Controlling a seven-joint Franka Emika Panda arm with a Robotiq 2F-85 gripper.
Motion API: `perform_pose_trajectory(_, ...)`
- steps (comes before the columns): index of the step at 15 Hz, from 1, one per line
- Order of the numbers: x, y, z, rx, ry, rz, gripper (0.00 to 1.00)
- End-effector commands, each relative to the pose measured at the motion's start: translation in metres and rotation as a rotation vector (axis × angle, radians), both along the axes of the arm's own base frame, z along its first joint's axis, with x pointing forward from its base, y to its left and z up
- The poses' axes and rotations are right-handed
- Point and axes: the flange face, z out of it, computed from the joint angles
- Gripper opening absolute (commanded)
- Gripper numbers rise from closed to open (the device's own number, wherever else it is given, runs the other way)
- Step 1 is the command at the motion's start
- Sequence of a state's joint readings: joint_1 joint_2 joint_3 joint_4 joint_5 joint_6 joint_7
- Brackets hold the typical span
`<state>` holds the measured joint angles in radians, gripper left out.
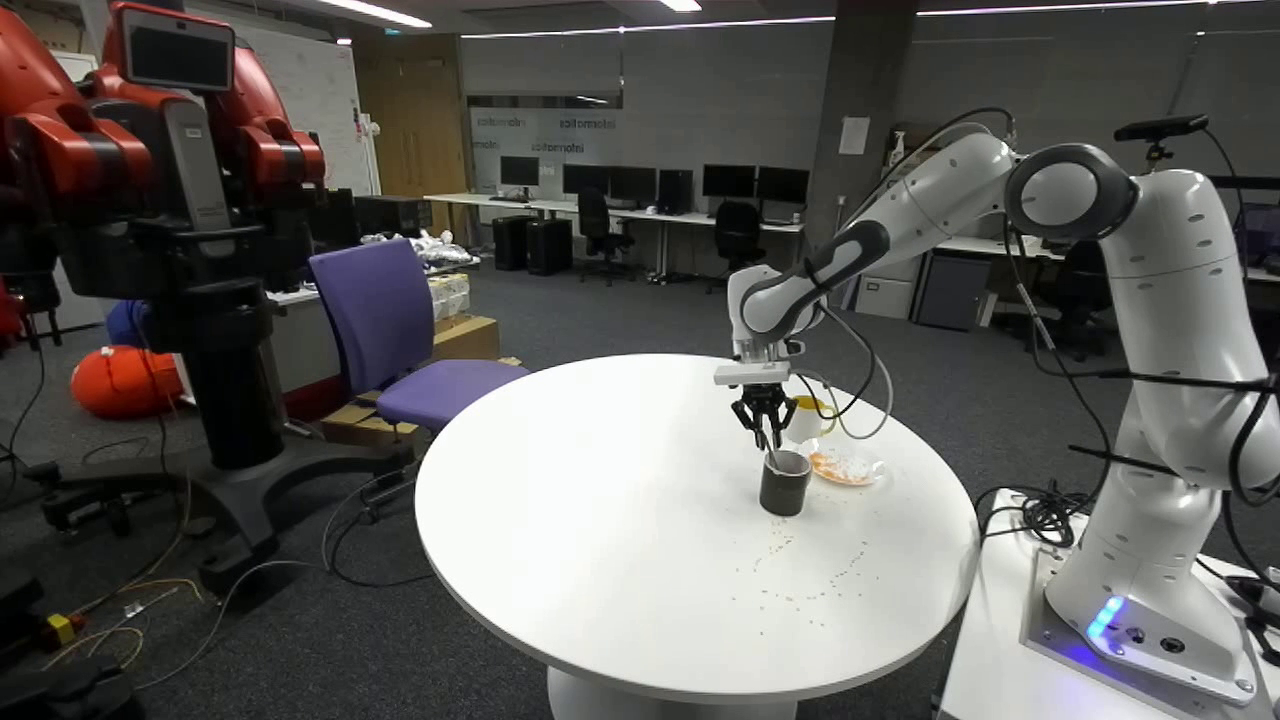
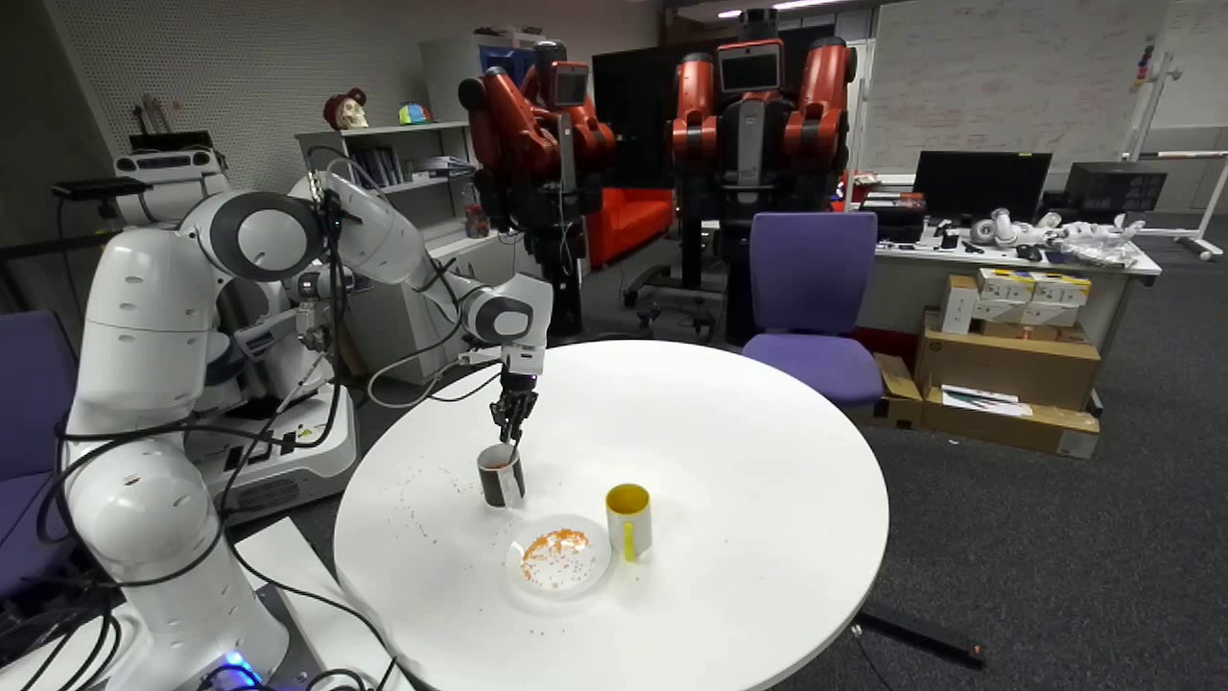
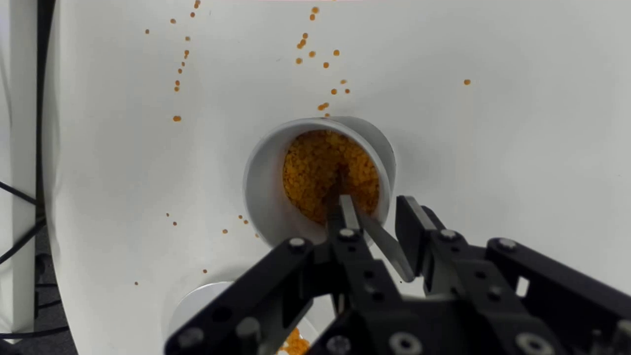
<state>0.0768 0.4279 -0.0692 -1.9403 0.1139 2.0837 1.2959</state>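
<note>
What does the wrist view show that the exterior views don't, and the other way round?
Only the wrist view: the broad bed of orange grains inside the dark mug; the exterior views catch a sliver at most.
Only the exterior views: the yellow-lined mug and purple chair.
Shared: the jaws, dark mug, grey utensil, plate, tabletop.

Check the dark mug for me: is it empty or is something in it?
Not empty: the wrist view shows orange grains inside the mug, lying below its rim. How deep they go, I cannot tell.

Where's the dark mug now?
In an exterior view, the dark mug stands on the table below the gripper, to the upper left of the plate.
</note>
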Motion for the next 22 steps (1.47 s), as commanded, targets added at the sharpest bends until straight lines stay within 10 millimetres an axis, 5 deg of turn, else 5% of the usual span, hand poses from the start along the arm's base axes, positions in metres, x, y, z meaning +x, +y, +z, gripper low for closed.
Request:
perform_pose_trajectory(1,-0.006,-0.003,0.013,0.001,-0.038,0.024,0.45)
perform_pose_trajectory(3,-0.006,-0.003,0.013,0.001,-0.038,0.026,0.51)
perform_pose_trajectory(8,-0.007,-0.007,0.01,0.001,-0.035,0.021,0.41)
perform_pose_trajectory(17,-0.004,-0.008,0.005,-0.004,-0.031,0.021,0.4)
perform_pose_trajectory(22,-0.003,-0.007,0.003,-0.003,-0.029,0.026,0.48)
